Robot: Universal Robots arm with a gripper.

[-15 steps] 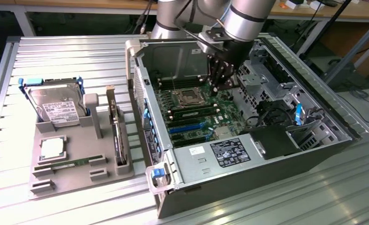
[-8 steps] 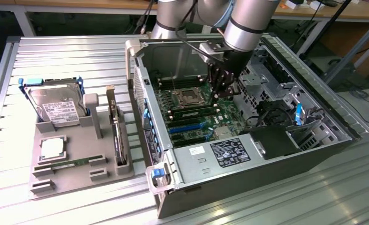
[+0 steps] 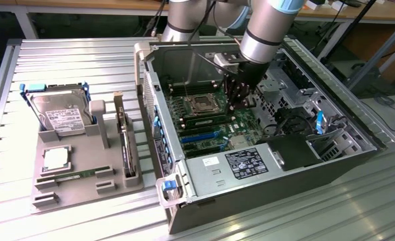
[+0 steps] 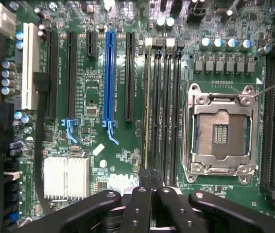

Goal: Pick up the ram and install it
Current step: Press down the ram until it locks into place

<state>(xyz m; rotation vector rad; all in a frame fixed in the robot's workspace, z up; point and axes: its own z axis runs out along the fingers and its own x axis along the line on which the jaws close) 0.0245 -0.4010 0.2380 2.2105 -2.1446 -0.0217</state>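
Ram (image 4: 148,107) shows edge-on as a thin green-gold strip beside black slots (image 4: 169,107), gripper (image 4: 151,177) fingers (image 4: 145,179) together.

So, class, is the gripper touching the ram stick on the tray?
Apart: the exterior view shows the gripper inside the case, the ram stick on the tray outside it.

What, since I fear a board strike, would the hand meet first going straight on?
Probably the memory slots beside the empty processor socket; the shut hand points down at them, gap unclear.
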